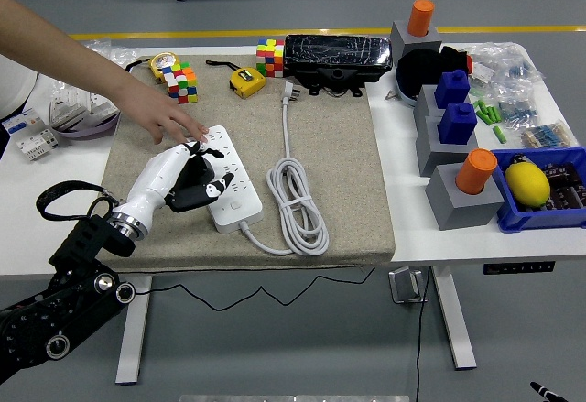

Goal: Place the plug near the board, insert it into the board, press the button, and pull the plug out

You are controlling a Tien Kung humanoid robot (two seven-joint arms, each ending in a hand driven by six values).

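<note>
A white power strip (236, 185) lies on the beige mat (352, 173), its white cord (298, 205) coiled to the right and ending in a white plug (288, 93). My left hand (203, 185), white-shelled with black fingers, rests on the strip's left half. Its fingers curl around a black plug (194, 175) that sits on the strip and is mostly hidden by them. A person's hand (167, 116) reaches in from the upper left, fingertips pressing the strip's far end. My right hand is out of view.
Two colour cubes (270, 57) (183, 81), a yellow tape measure (245, 81) and a black box (337, 57) line the mat's far edge. Grey blocks with orange and blue pegs (458, 182) and a blue bin (549, 214) holding a lemon stand on the right.
</note>
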